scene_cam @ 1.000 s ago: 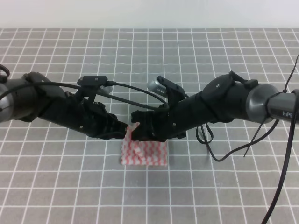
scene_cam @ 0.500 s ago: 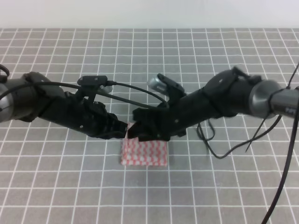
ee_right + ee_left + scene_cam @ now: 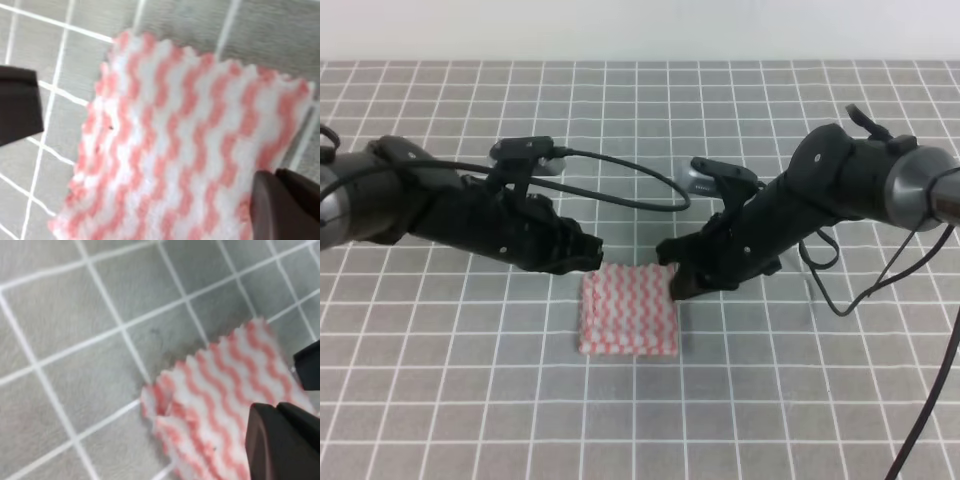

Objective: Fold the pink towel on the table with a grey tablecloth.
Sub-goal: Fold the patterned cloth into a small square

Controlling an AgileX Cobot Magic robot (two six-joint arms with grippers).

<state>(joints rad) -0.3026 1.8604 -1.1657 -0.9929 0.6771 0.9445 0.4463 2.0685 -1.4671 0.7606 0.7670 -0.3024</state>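
Pink towel (image 3: pixel 629 310), one only, lies folded and flat on the grey grid table (image 3: pixel 440 400) between two claws. Left claw (image 3: pixel 590 255) sits at its far-left corner, right claw (image 3: pixel 677 281) at its far-right edge; whether either grips I cannot tell. Best to lift both straight off so the layers stay squared.

the pink towel (image 3: pixel 628 310) at the centre of the frame shows pink-and-white wavy stripes, with a zigzag edge that reads pale in my wrist views. the counter (image 3: pixel 770 400) under it wears grey cloth crossed by a grid of thin white lines. my left gripper (image 3: pixel 588 254) and my right gripper (image 3: pixel 672 268) are black, on black arms with grey metal sections and black cables. a white band runs along the top of the frame.
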